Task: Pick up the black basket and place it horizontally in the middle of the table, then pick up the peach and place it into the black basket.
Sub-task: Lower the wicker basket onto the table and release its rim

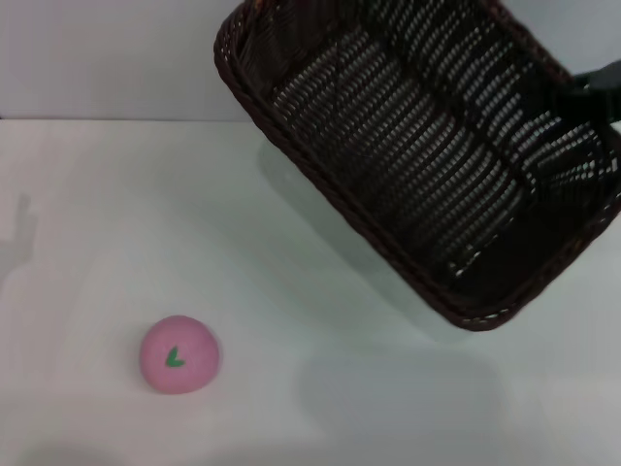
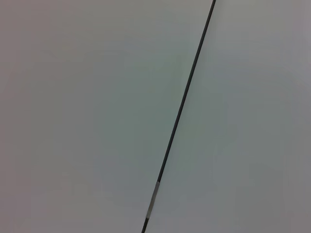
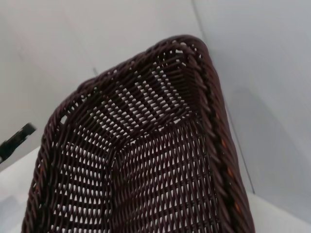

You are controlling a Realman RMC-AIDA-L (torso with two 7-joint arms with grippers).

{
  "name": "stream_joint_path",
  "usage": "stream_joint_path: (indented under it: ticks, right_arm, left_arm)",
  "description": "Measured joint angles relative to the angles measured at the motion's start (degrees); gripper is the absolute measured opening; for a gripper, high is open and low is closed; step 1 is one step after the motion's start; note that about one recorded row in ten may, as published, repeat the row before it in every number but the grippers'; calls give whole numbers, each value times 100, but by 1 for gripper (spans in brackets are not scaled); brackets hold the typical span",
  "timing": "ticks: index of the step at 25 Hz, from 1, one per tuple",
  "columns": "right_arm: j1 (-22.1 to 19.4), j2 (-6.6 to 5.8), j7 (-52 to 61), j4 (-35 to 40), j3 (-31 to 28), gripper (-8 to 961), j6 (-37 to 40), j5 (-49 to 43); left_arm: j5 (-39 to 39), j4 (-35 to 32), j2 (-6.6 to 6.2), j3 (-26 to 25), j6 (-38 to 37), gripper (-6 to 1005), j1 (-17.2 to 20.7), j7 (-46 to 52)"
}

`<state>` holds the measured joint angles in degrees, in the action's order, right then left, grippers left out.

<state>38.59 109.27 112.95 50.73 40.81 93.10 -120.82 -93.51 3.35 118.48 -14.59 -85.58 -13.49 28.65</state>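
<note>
- Over the far right part of the table [image 1: 116, 214], in the head view: the black basket [image 1: 417, 155], lifted and tilted, open side facing the camera, woven floor and sloping walls in plain sight, one rounded corner lowest
- Below that corner, on the white top: a soft shadow, clear of the weave itself
- At the basket's right rim: a dark piece of the right gripper [image 1: 594, 89], pressed against the braid, clasping the rim; impossible to tell how far apart the fingers are
- Near the front left of the table: the peach [image 1: 179, 354], pink, round, green leaf mark turned upward, resting alone and well apart from the basket
- From the right wrist view: straight down the inside of the black basket [image 3: 146, 160], braided rim curving round the far end, pale wall and tabletop beyond
- From the left wrist view: only pale flat surfaces split by a thin dark seam [image 2: 180, 111]; left gripper out of sight here, its dark tip showing at the left edge of the right wrist view
</note>
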Motion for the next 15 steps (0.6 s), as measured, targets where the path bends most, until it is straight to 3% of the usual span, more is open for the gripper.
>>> stream_joint_path:
  ticks: [4, 6, 10, 11, 15]
  right_arm:
    - [152, -177, -350, 240, -31, 149, 380, 16]
    - [408, -362, -784, 233, 14, 149, 775, -6]
    - [702, -468, -1221, 128, 31, 149, 1179, -134]
    - [933, -495, -1510, 30, 57, 149, 1405, -297]
    - [1191, -497, -1774, -99, 289, 150, 1501, -472]
  left_arm:
    - [0, 35, 0, 21, 0, 589, -3, 0]
    - [0, 79, 6, 51, -2, 589, -4, 0]
    - [0, 138, 8, 63, -4, 589, -4, 0]
    - [0, 167, 9, 66, -3, 589, -4, 0]
    - [0, 231, 9, 71, -4, 588, -1, 0]
